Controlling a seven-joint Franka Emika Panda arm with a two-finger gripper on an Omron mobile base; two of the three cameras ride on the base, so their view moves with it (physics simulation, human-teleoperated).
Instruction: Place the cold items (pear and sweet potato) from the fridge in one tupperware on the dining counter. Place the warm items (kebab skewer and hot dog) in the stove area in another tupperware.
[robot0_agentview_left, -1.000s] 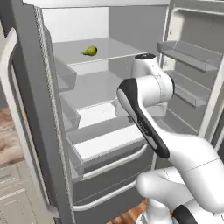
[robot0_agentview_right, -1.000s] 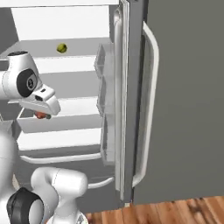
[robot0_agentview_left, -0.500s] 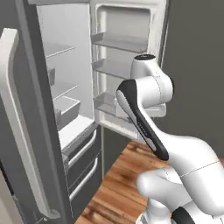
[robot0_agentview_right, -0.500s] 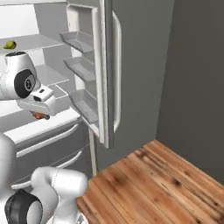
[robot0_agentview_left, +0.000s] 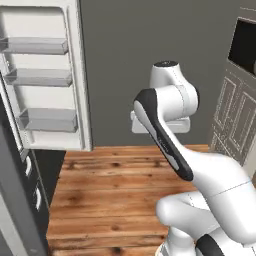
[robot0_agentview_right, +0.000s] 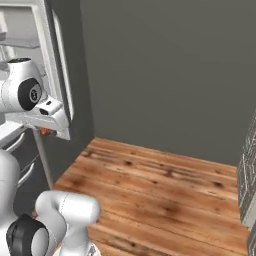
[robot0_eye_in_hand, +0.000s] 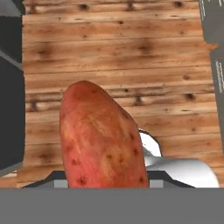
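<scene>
At the left of the left base view stood the open fridge door (robot0_agentview_left: 47, 75), white and boxy, with 3 pale, clear-fronted shelves stacked up its inner face; they looked bare from here, and the door hung wide, most likely because the fridge had served as the source for the cold items. Right of it ran a flat dark grey wall (robot0_agentview_left: 150, 40) above a wooden floor (robot0_agentview_left: 110, 185) of warm brown planks with dark knots and visible grain. The arm (robot0_agentview_left: 165, 130), glossy white with a dark band along its forearm, was folded high and compact, a posture that would suit carrying something clear of the floor while the base travelled. In the hand view the sweet potato (robot0_eye_in_hand: 101, 140) stood up from the bottom edge, a fat, blunt-ended tuber with matte reddish-brown skin, paler orange streaks and small dark pits. It sat where the gripper's fingertips would rise, so the gripper appeared to be clamped on the sweet potato, lifted well above the planks. In the right base view a small orange-brown bit (robot0_agentview_right: 46, 131) peeked under the hand. At far right stood panelled grey cabinets (robot0_agentview_left: 235, 115).
</scene>
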